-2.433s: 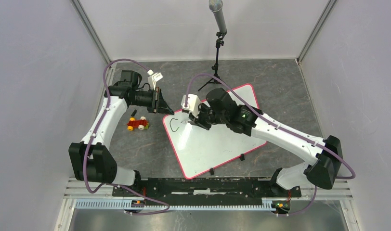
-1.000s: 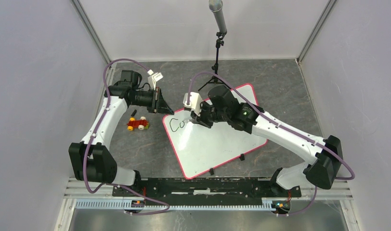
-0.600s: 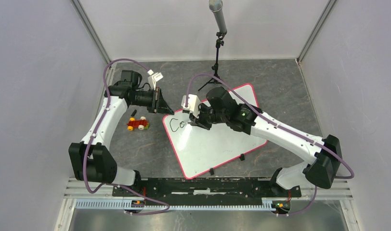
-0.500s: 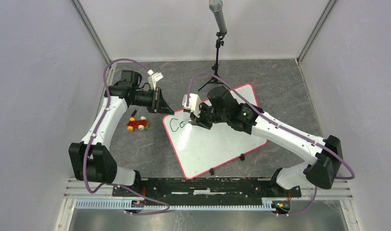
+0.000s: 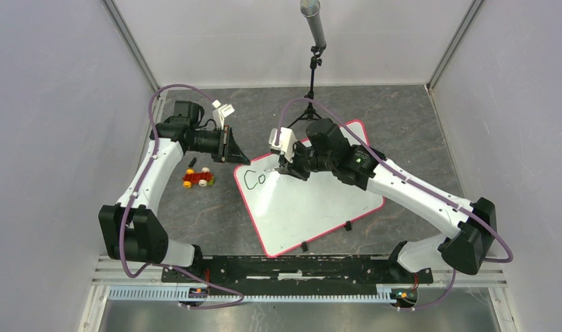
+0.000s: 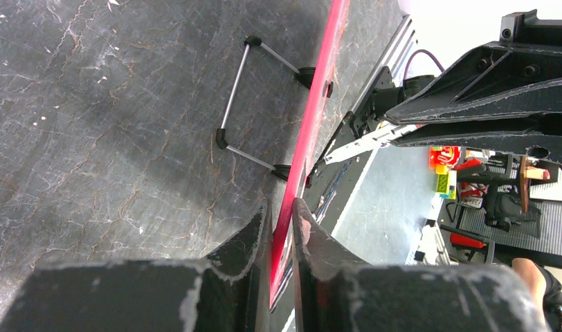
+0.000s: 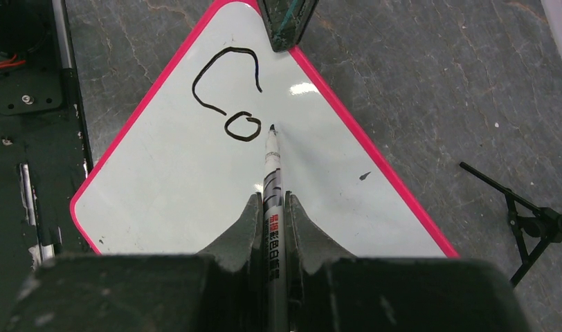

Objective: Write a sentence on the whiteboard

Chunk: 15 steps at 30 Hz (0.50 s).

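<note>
Two letters only of the sentence (image 7: 226, 123) written: "Co", close to the far-left corner of the whiteboard (image 7: 195, 194), itself propped at a slant above the dark table (image 5: 403, 124) ahead of the right arm.

Right gripper (image 7: 271, 200) pressed onto a marker (image 7: 272, 173), barrel running straight out between the fingers toward that corner. Tip just right of the "o"; touching the surface or barely off it, cannot tell. Bare white beyond the tip along the writing line, so probably a short sideways shift for the next letter, no reach.

Left gripper (image 6: 278, 207) pinching the whiteboard by its pink edge at the far-left corner, seemingly to steady it. Right arm plainly the nearer to the text.

Only the right wrist view sets tip against letters; from above, tip small and half lost under the gripper. Left wrist view: edge seen end-on between the fingers, a wire prop (image 6: 233, 97) beneath, no writing.
</note>
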Available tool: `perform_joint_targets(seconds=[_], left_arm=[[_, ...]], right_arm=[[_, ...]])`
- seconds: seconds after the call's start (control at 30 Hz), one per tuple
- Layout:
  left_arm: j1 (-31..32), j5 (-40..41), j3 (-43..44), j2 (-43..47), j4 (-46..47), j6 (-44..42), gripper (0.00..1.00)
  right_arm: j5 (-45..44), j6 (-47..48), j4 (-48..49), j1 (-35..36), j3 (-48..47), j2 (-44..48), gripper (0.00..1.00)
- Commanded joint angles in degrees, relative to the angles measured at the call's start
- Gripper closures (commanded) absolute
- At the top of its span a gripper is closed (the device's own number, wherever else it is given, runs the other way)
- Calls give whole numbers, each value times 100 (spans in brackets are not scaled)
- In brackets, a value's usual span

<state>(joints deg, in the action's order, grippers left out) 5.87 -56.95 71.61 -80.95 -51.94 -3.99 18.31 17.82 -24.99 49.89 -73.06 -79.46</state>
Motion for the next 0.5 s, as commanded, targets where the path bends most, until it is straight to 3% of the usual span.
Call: perform_joint_targets(seconds=[0.0,0.47], left_arm=[[90,61,152,41,-36,-324,98],[91,61,179,11,-40,-320,98]], right_arm=[[169,-42,95,31,22,-16,100],[-183,37,203,-70,175,6,100]])
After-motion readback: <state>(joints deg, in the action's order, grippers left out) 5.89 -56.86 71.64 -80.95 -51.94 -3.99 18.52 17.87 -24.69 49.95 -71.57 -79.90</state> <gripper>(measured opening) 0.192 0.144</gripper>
